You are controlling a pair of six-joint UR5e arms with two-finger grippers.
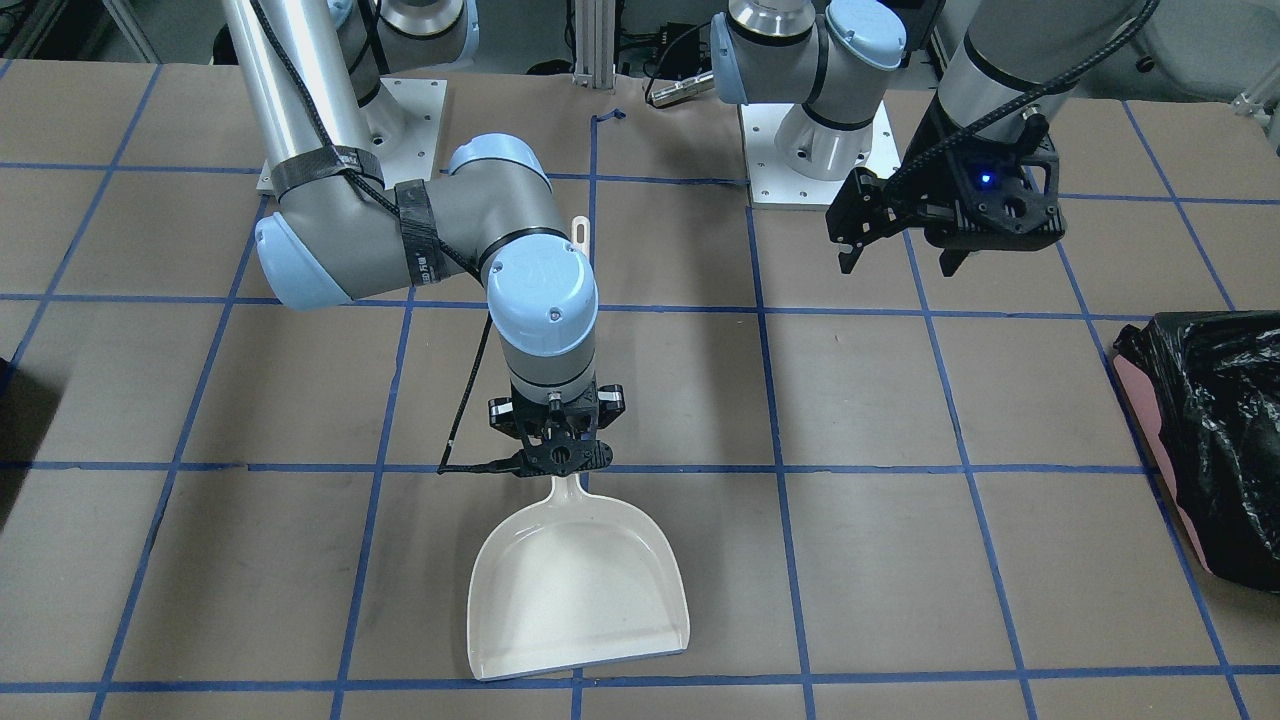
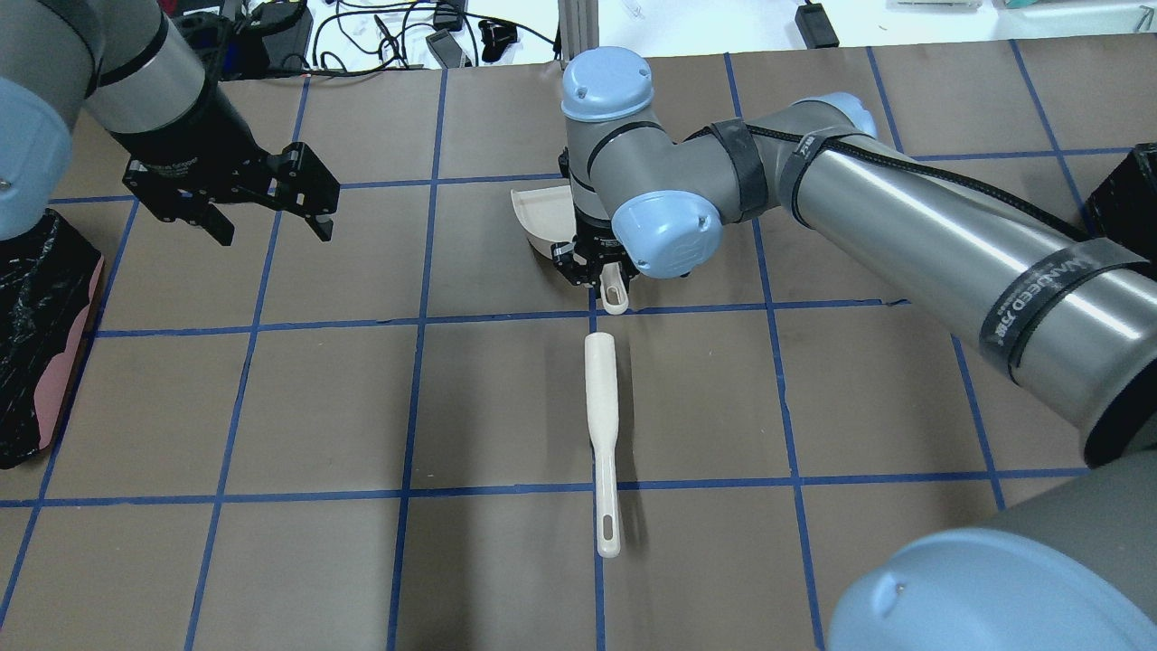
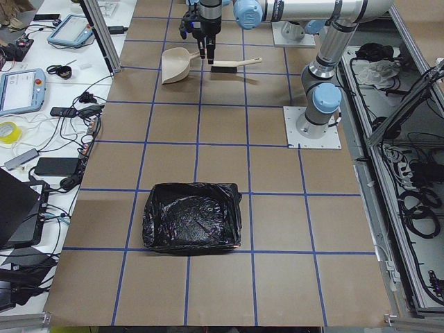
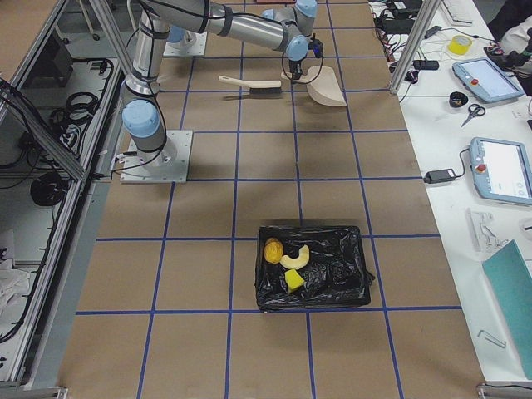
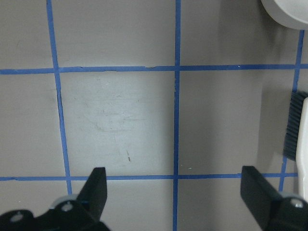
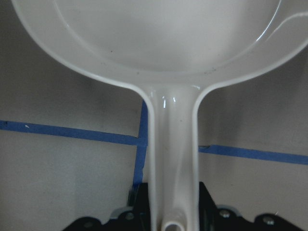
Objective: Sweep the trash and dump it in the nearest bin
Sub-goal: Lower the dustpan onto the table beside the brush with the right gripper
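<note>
The trash, a golden-brown roll [image 4: 273,248], a pale croissant [image 4: 295,258] and a yellow sponge block [image 4: 294,281], lies inside the black-lined bin [image 4: 332,278] at the table's right end. That bin shows as a black sliver in the overhead view [image 2: 1124,192]. My right gripper [image 1: 557,455] is shut on the handle of the empty white dustpan [image 1: 580,585], low over the table; the right wrist view shows the handle [image 6: 172,144] between the jaws. My left gripper [image 2: 267,226] is open and empty above the table; the left wrist view [image 5: 174,183] shows bare paper below it.
A white brush [image 2: 601,425] lies flat on the table behind the dustpan, toward the robot. A pink bin with a crinkled black bag [image 1: 1215,430] stands at the table's left end. The table is brown paper with blue tape lines [image 2: 407,407].
</note>
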